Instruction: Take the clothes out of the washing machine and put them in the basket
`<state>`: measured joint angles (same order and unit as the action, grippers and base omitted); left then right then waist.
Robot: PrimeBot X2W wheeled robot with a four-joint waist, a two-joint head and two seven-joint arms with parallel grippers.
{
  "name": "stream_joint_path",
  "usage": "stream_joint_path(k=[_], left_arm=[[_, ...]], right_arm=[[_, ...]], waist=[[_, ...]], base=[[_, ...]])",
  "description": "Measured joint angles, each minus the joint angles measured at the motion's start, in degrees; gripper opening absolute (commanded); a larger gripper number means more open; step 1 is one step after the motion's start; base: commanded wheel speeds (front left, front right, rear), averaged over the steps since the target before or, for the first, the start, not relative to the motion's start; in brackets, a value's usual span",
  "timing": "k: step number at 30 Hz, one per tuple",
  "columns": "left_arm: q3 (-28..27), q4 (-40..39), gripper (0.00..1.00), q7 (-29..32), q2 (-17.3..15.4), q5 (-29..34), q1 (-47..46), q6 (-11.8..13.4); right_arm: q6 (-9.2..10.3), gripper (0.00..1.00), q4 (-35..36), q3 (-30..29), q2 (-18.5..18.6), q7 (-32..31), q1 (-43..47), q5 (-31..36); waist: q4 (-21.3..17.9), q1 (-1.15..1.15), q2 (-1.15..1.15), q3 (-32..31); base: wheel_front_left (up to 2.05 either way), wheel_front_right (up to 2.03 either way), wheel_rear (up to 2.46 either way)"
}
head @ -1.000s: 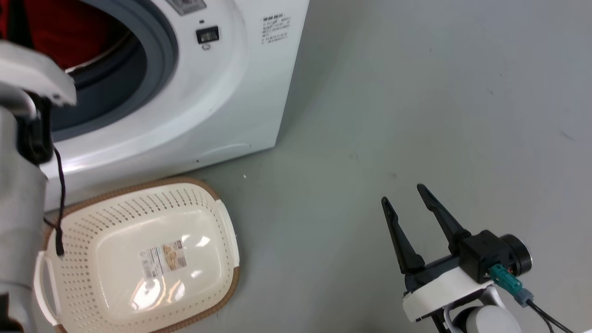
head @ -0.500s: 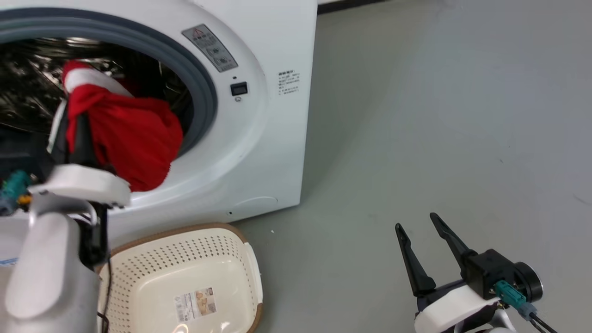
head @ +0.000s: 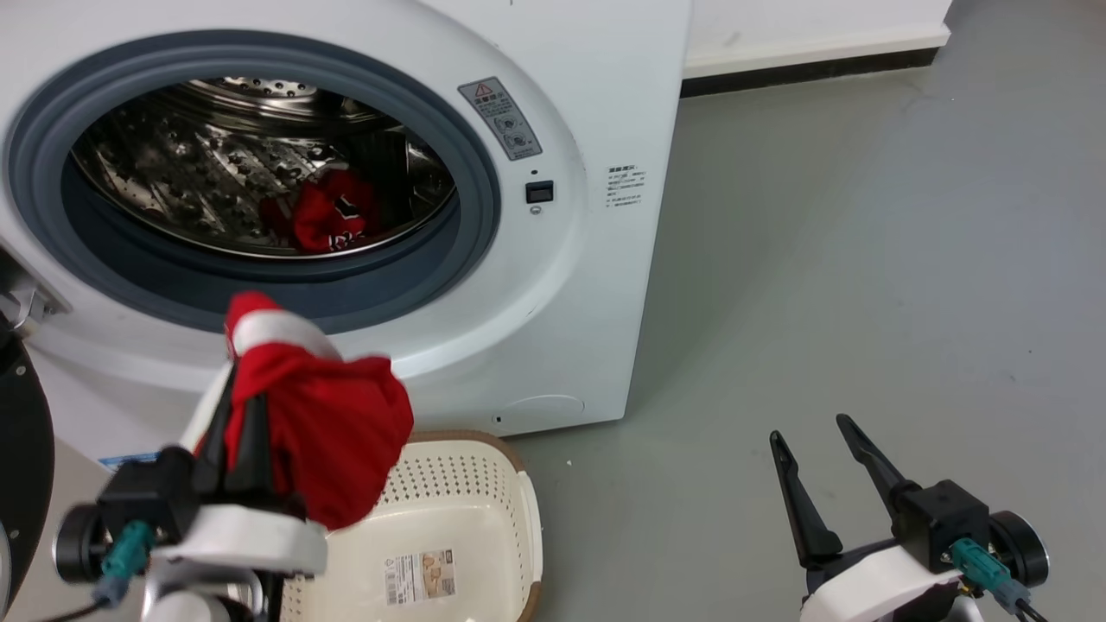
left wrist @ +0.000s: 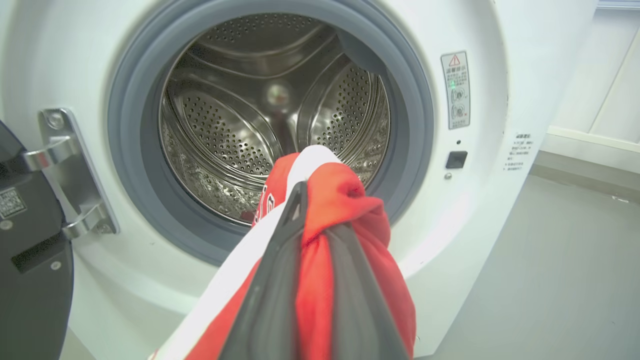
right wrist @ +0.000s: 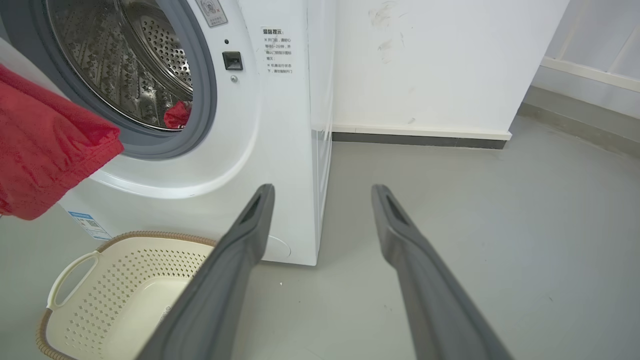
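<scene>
The red garment [head: 333, 432] I'm carrying hangs clear of the porthole, in front of the washing machine's [head: 596, 294] lower panel and above the left side of the basket [head: 484, 484]. I can't tell whether it is squarely over the tub. The left fingers [head: 257, 441] are pinched almost together on a bunch of its cloth and point roughly level toward the machine, so the rest drapes down one side and stays off the grey gasket. I judge this to be the carry step: the garment is out of the drum [head: 190, 164] but not yet in the basket. Another red piece [head: 333, 220] lies at the bottom of the drum, so the job is well short of done. The basket sits on the floor [head: 864, 259] just below the opening, close to the machine, which keeps the trip short. The right fingers [head: 791, 484] are spread wide with nothing in them, parked over bare floor out of the way. The door [left wrist: 25, 280] is swung open on the left.
</scene>
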<state>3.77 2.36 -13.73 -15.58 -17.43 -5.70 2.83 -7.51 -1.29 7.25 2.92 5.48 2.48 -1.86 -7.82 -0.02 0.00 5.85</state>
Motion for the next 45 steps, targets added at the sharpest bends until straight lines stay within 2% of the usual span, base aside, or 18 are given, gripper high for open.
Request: stream_joint_path(k=[3,7,11,17,25,32,38,44,45], left_arm=[[1.08,0.32,0.00,0.37,1.54,-0.66,6.05,0.77],[1.97,4.32,0.00,-0.26,3.24,-1.60,7.83,0.09],[1.62,9.65,0.00,-1.02,4.41,-2.53,6.26,-1.57],[0.98,19.45,0.00,-1.18,5.15,-1.91,-1.24,-4.16],[-0.47,31.28,0.00,-1.30,3.49,0.97,-13.18,-7.19],[-3.02,39.24,0.00,-1.33,1.55,1.85,-21.31,-8.39],[-4.37,46.28,0.00,-1.33,0.35,2.79,-24.06,-8.92],[-5.86,51.94,0.00,-1.33,0.26,2.65,-24.96,-9.23],[-6.06,52.53,0.37,-1.33,0.43,2.56,-25.26,-9.26]], right_arm=[[0.00,1.00,1.49,-0.18,0.02,-0.55,-0.12,0.57],[-0.01,1.00,2.58,-0.14,0.02,-0.81,-1.26,0.93],[0.00,1.00,3.44,0.13,0.03,-0.81,-2.98,0.94],[0.00,1.00,4.80,1.65,0.03,-0.45,-6.02,1.69],[0.00,1.00,5.48,3.74,0.04,1.03,-9.87,1.32],[0.00,1.00,5.54,5.44,0.05,2.61,-12.13,0.27],[0.00,1.00,4.92,6.57,0.03,4.21,-13.18,-0.67],[-0.01,1.00,4.33,6.36,0.04,5.43,-13.97,-1.21],[0.00,1.00,4.12,6.37,0.04,5.52,-14.12,-1.20]], waist=[[0.90,0.01,0.00,2.16],[1.27,0.01,0.00,4.97],[1.34,0.02,0.00,8.73],[0.73,0.02,0.00,15.59],[-1.40,0.03,0.00,25.40],[-4.44,0.03,0.00,32.89],[-6.97,0.03,0.00,37.57],[-8.05,0.03,0.00,39.33],[-7.91,0.03,0.00,39.21]], base=[[0.00,0.00,0.00],[0.00,0.00,0.00],[0.00,0.00,0.00],[0.00,0.00,0.00],[0.00,0.00,0.00],[0.00,0.00,0.00],[0.00,0.00,0.00],[0.00,0.00,0.00],[0.00,0.00,0.00]])
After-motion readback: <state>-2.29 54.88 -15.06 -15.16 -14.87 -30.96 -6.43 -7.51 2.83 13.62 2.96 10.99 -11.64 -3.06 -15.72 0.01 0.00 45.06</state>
